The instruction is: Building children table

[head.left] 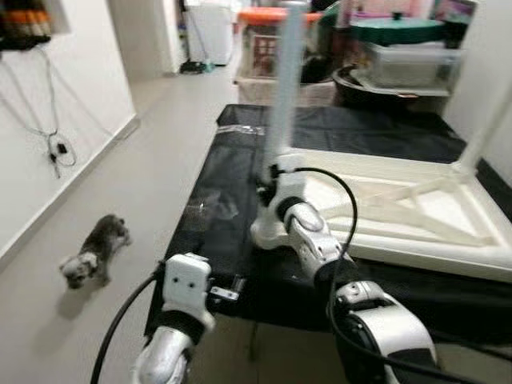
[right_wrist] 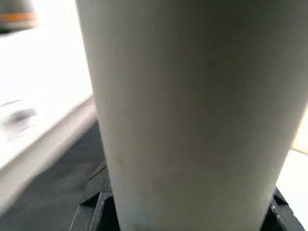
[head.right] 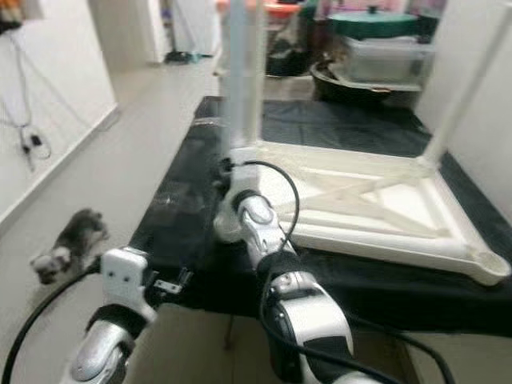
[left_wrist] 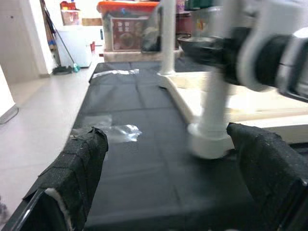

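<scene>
My right gripper at frame centre is clenched around the upright table leg; my left gripper hangs released, lower left.

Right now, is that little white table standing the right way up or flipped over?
Flipped over: the white table lies top-down on the black cloth, legs pointing up. The right pincer grips the near leg.

We reach our right arm forward and slightly across, its silver forearm stretched out and the right gripper closed around a white upright leg near its base. Our left arm is bent low on the left, and the left gripper holds its two black fingers spread wide apart
</scene>
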{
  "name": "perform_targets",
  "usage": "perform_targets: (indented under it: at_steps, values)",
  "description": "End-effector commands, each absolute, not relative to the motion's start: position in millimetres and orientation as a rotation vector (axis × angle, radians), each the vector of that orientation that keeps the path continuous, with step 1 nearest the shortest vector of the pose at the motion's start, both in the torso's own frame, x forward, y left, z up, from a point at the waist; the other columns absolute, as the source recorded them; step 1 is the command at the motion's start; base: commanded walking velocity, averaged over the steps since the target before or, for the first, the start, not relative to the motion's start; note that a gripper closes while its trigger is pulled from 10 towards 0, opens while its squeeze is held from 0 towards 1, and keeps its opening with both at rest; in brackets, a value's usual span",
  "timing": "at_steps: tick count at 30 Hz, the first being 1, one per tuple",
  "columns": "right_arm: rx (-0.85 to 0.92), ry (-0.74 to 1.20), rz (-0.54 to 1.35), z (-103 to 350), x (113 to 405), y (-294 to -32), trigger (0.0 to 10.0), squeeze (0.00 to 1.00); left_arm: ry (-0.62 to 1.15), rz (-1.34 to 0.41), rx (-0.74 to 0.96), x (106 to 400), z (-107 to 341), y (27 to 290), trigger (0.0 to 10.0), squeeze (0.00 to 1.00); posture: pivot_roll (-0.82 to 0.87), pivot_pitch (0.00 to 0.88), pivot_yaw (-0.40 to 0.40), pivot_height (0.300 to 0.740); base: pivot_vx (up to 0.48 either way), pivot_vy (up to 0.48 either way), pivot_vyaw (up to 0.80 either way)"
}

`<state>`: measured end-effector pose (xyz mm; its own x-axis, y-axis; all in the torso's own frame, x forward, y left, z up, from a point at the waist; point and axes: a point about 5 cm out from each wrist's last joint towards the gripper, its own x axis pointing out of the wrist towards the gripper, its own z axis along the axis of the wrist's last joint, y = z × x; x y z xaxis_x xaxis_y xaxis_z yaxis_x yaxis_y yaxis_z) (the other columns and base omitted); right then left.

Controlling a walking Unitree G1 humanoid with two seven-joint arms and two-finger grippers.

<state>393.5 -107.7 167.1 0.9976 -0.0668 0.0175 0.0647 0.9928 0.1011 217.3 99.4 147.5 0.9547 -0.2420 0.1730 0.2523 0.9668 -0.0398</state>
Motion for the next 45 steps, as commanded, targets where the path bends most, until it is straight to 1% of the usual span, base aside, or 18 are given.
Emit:
perform_targets:
  at_steps: [1,8,9,10,11,15,16,18,21,24,25,30,32,34,36,41,42,45]
  values:
    - [0.165,0.022,-0.184,159.0,391.2,-121.9,0.0,0.00,-0.163,-0.267,-0.054,217.8,146.2,96.8,10.0,0.00,0.01,0.000,-0.029,0.740,0.000,0.000,0.00]
    - [0.237,0.075,-0.204,149.0,385.3,-109.9,0.0,0.00,-0.163,-0.266,-0.053,217.7,146.4,97.0,10.0,0.00,0.01,0.000,-0.037,0.740,0.000,0.000,0.00]
    - [0.248,0.062,-0.120,150.8,385.7,-98.7,10.0,0.00,-0.163,-0.265,-0.053,217.8,146.5,97.3,10.0,0.00,0.01,0.000,-0.037,0.740,0.000,0.000,0.00]
    - [0.248,0.062,-0.120,150.8,385.7,-98.7,10.0,0.00,-0.163,-0.265,-0.053,217.8,146.5,97.3,10.0,0.00,0.01,0.000,-0.037,0.740,0.000,0.000,0.00]
    - [0.271,0.031,-0.016,155.5,386.8,-88.1,10.0,1.00,-0.163,-0.264,-0.052,217.9,146.4,97.4,10.0,0.00,0.01,0.000,-0.037,0.740,0.000,0.000,0.00]
    - [0.271,-0.044,0.084,170.3,390.5,-78.1,10.0,1.00,-0.163,-0.262,-0.051,217.9,146.3,97.5,10.0,0.00,0.01,0.000,-0.037,0.740,0.000,0.000,0.00]
    - [0.283,-0.086,0.133,180.4,392.7,-75.2,10.0,0.00,-0.164,-0.263,-0.052,217.9,146.3,97.4,10.0,0.00,0.01,0.000,-0.037,0.740,0.000,0.000,0.00]
    - [0.283,-0.086,0.133,180.4,392.7,-75.2,10.0,0.00,-0.164,-0.263,-0.052,217.9,146.3,97.4,10.0,0.00,0.01,0.000,-0.037,0.740,0.000,0.000,0.00]
    - [0.287,-0.145,0.516,203.1,395.7,-69.6,10.0,0.00,-0.164,-0.266,-0.052,218.5,146.1,97.2,10.0,0.00,0.00,0.000,-0.035,0.740,0.000,0.000,0.00]
    - [0.286,-0.144,0.584,204.9,395.0,-69.3,10.0,0.00,-0.164,-0.266,-0.052,218.5,146.0,97.1,10.0,0.00,0.00,0.000,-0.035,0.740,0.000,0.000,0.00]
    - [0.262,-0.089,0.844,203.0,389.5,-69.6,10.0,0.00,-0.166,-0.267,-0.051,219.0,146.1,97.2,10.0,0.00,0.00,0.000,-0.034,0.740,0.000,0.000,0.00]
    - [0.256,-0.045,1.028,201.3,384.0,-70.9,10.0,0.00,-0.166,-0.267,-0.050,219.2,146.1,97.2,10.0,0.00,0.00,0.000,-0.034,0.740,0.000,0.000,0.00]
    - [0.187,0.008,1.228,195.4,375.3,-59.7,10.0,0.00,-0.165,-0.268,-0.048,219.6,146.0,97.4,10.0,0.00,0.01,0.000,-0.036,0.740,0.000,0.000,0.00]
    - [0.187,0.008,1.228,195.4,375.3,-59.7,10.0,0.00,-0.165,-0.268,-0.048,219.6,146.0,97.4,10.0,0.00,0.01,0.000,-0.036,0.740,0.000,0.000,0.00]
    - [0.155,0.050,1.367,191.3,367.9,-46.1,10.0,0.00,-0.166,-0.267,-0.043,219.7,146.1,97.6,10.0,0.00,0.02,0.000,-0.040,0.740,0.000,0.000,0.00]
    - [0.190,0.059,1.451,194.0,363.8,-33.1,10.0,0.00,-0.170,-0.268,-0.023,219.7,146.7,98.1,10.0,0.00,0.02,0.000,-0.040,0.740,0.000,0.000,0.00]
    - [0.199,0.055,1.448,194.7,363.4,-28.7,0.0,0.00,-0.169,-0.269,-0.025,219.7,146.6,97.7,10.0,0.00,0.02,0.000,-0.040,0.740,0.000,0.000,0.00]
    - [0.213,0.033,1.414,196.4,363.8,-22.0,0.0,0.00,-0.168,-0.269,-0.029,219.4,146.3,97.0,10.0,0.00,0.03,0.000,-0.050,0.740,0.000,0.000,0.00]
